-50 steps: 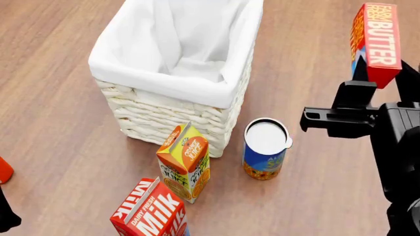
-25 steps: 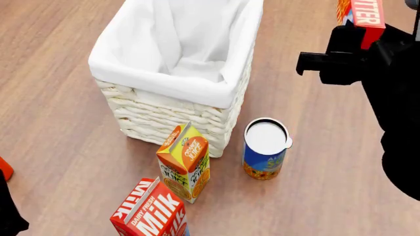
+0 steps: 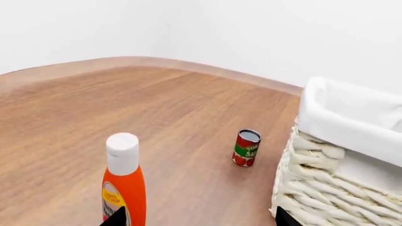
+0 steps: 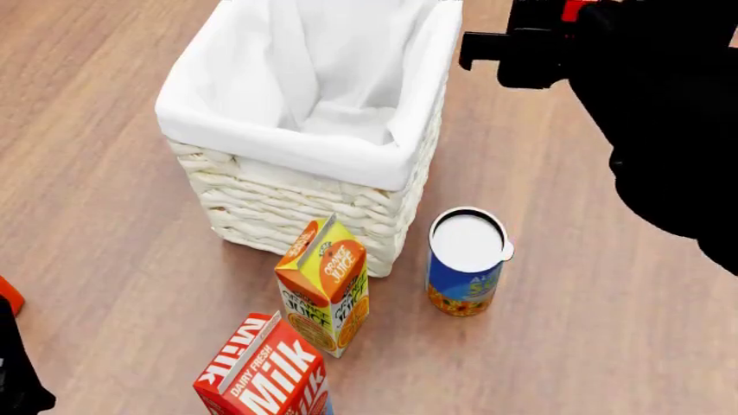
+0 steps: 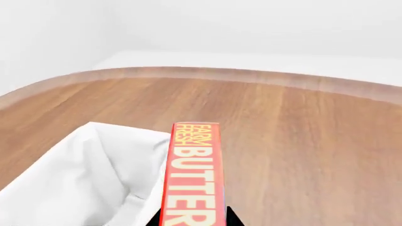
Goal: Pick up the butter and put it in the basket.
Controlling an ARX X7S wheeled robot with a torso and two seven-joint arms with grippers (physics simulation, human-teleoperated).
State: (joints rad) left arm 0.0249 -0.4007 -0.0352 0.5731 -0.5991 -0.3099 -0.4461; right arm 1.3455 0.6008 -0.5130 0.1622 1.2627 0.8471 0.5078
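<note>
- The butter (image 5: 193, 176) is held up in the air by the right gripper (image 5: 191, 221). In the right wrist view the red box with yellow and white lettering sticks out away from the camera, one long edge up, its end reaching past the basket's lined rim.
- Only the dark tips of that gripper show at the foot of the box, on either side of it, so the fingers are pinching the butter between them.
- In the head view the right arm (image 4: 658, 104) is a big black shape at the far right, next to the basket's far right corner. A sliver of red shows at the top edge above it; the rest of the box is out of view there.
- The basket (image 4: 306, 203) stands on the wooden table (image 4: 104, 216), its white cloth liner (image 4: 289, 147) folded over the rim. Nothing shows inside it but cloth.
- Just near of the basket stands an orange juice carton (image 4: 325, 285), and to its right a blue can (image 4: 467, 264) with a white lid. They are close to each other but apart.
- Nearer still, at the bottom edge, is a red milk carton (image 4: 265, 372), cut off by the frame.
- The left gripper (image 3: 197, 219) shows in its wrist view only as two dark fingertips, set well apart, with nothing between them: spread open.
- Beside one fingertip stands an orange bottle (image 3: 123, 181) with a white cap. Farther off, a small red and green can (image 3: 246, 148) stands near the basket's side.
</note>
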